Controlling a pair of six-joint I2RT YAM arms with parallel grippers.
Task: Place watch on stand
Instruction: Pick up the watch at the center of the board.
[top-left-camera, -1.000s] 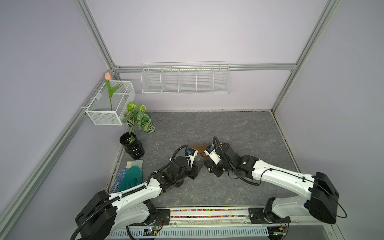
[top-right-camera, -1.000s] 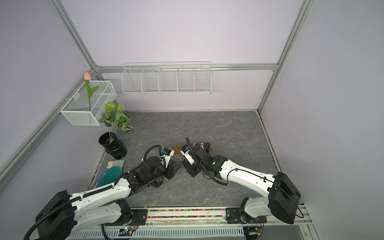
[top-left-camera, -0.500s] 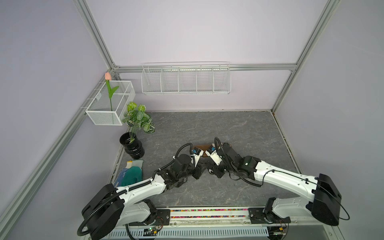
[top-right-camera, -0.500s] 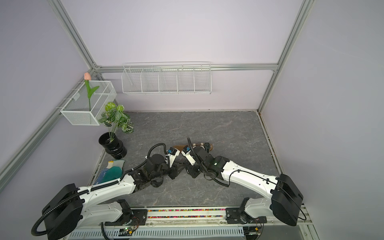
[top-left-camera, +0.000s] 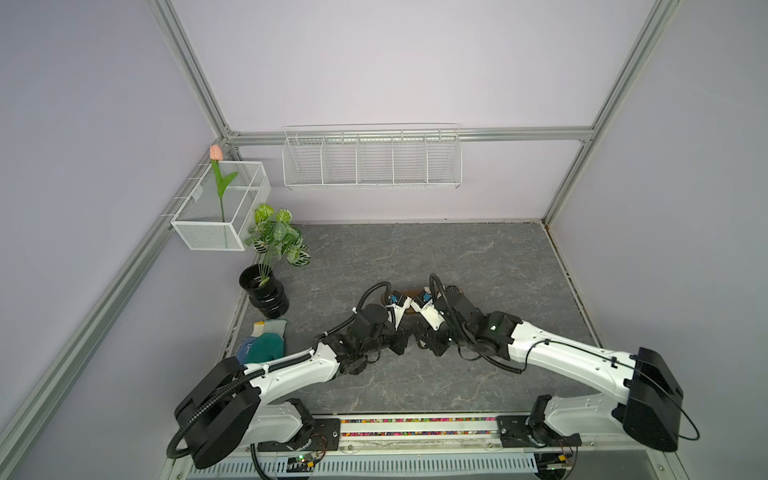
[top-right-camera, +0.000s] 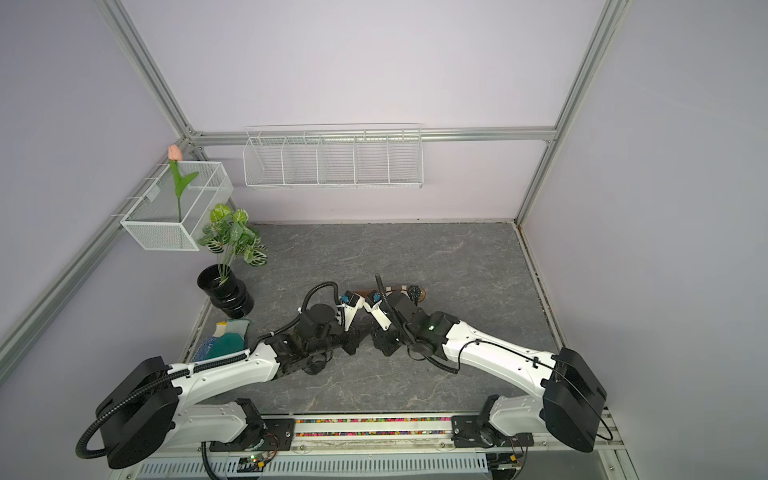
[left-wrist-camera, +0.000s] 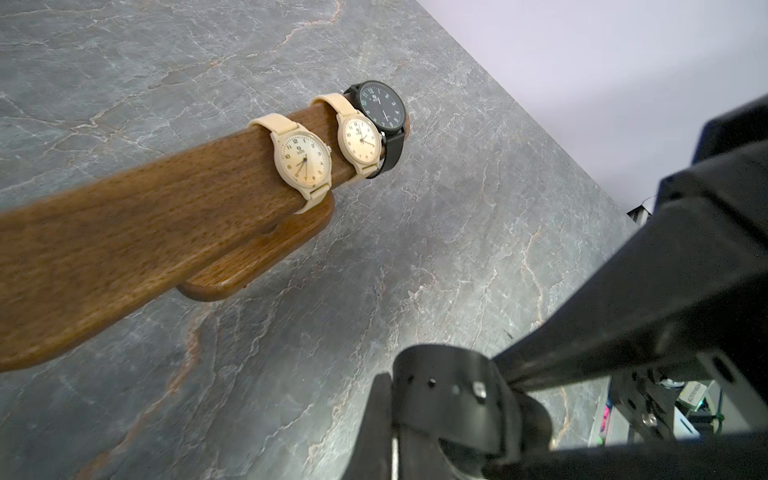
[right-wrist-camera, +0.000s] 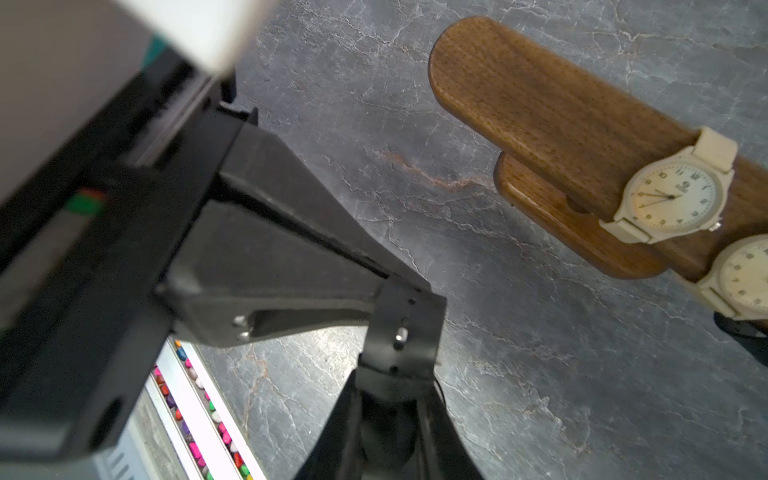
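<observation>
- Plainly, the stand (left-wrist-camera: 145, 216) lies with its long dark bar running side to side across the counter (left-wrist-camera: 457, 216), carried on a small wooden base (left-wrist-camera: 257, 257). Its bare rounded end points toward the left arm's side and its loaded end toward the right arm's.
- Three watches ring the loaded half, dials turned toward the arms' side. A cream watch (left-wrist-camera: 303, 162) sits nearest the middle, a second cream watch (left-wrist-camera: 360, 143) just beside it, and a black-dialled watch (left-wrist-camera: 380, 110) at the very end, touching the second.
- The watch (left-wrist-camera: 440, 374) to be placed hangs over the counter on the arms' side of the stand, apart from it. Its black punched strap runs from one claw to the other, and the dial is hidden.
- Left claw (right-wrist-camera: 392, 305): fully closed, fingertips pinching the strap.
- Right claw (left-wrist-camera: 505, 374): fingers stand close together with the strap between them. Whether they press it or sit slightly slack, I cannot tell.
</observation>
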